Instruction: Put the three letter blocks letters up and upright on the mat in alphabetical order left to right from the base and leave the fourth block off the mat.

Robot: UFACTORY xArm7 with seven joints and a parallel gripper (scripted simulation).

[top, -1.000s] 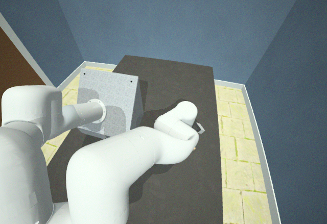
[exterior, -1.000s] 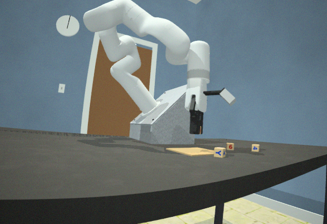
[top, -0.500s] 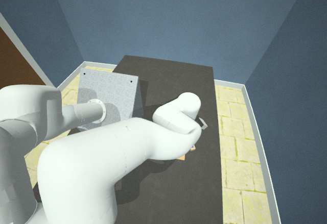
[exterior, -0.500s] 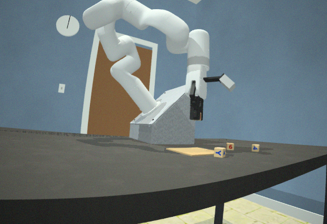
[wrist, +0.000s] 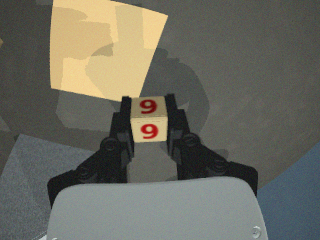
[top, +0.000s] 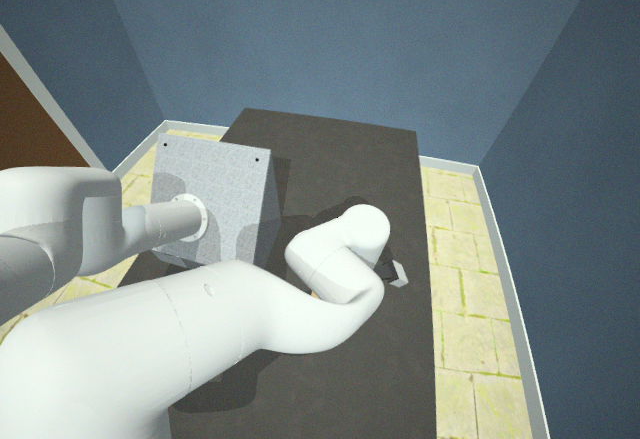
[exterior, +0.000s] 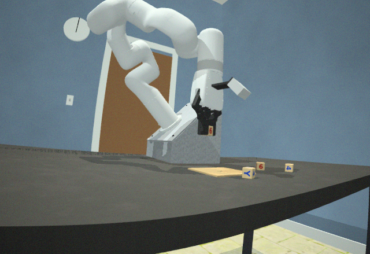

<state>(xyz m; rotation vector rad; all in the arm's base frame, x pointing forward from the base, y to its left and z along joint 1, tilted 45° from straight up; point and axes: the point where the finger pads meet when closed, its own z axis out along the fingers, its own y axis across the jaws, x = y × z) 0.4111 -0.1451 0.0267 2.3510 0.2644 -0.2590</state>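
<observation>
My gripper [exterior: 206,129] [wrist: 148,108] is shut on a wooden block [exterior: 210,131] [wrist: 149,131] and holds it above the table, clear of the mat. Two of its faces show a red 9 in the wrist view; one face reads as 6 in the exterior view. The tan mat [exterior: 215,172] [wrist: 75,75] lies flat, with no block on its visible part. A block with a blue Y [exterior: 247,173] on its side stands by the mat's right corner in the exterior view. A block with a red 6 [exterior: 260,166] and one with a blue 4 [exterior: 288,168] stand farther right. Their top faces are not readable.
The grey robot pedestal [top: 222,181] [exterior: 194,151] [wrist: 35,185] stands behind the mat in the exterior view. The dark table [top: 330,165] [exterior: 119,197] has its edge to the right in the top view. The arm hides most of the work area there.
</observation>
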